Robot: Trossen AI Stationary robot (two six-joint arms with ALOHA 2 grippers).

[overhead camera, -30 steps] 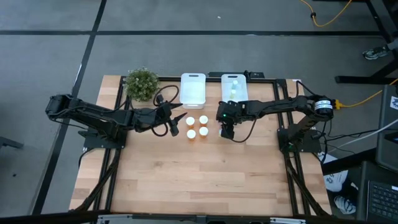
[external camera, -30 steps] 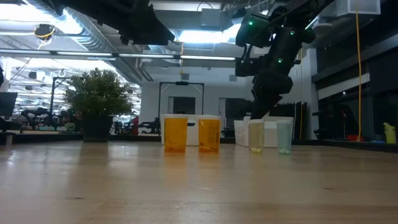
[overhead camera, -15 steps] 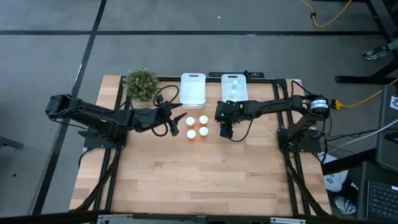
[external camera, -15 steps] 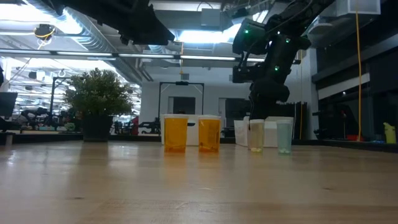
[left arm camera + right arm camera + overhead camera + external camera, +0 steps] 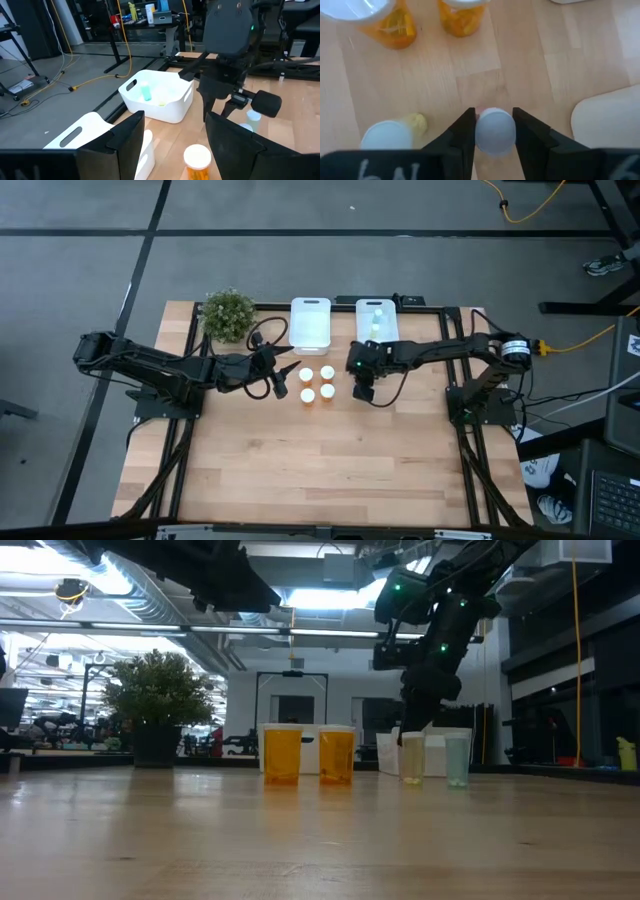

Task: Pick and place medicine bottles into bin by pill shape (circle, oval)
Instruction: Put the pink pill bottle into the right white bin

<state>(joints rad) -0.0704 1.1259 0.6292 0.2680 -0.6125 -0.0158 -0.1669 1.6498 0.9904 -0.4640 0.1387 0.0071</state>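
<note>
Four orange bottles with white caps [image 5: 316,383] stand on their bases in a square at the table's middle. My right gripper [image 5: 494,131] points down just to their right, shut on a small pale bottle with a white cap [image 5: 494,134]. A second pale bottle with yellowish contents [image 5: 390,136] stands beside it. In the low view two pale bottles [image 5: 412,758] [image 5: 457,758] stand under my right gripper [image 5: 410,730]. My left gripper [image 5: 284,382] hangs open and empty to the left of the orange bottles. My right gripper pinches the pale bottle's white cap [image 5: 494,120] between its two fingers [image 5: 465,137], one on each side of the cap. The fingers come from above, pointing down. The bottle stands upright; its base is on the table.
Two white bins stand at the far edge: the left one [image 5: 310,323] and the right one [image 5: 377,308], which holds a green-capped bottle [image 5: 145,92]. A potted plant [image 5: 229,315] stands at the far left. Bare wood lies toward the near edge.
My right gripper has gone a little toward the table's left edge and slightly down, coming to stand over the pale bottles. The bottles have not moved.
</note>
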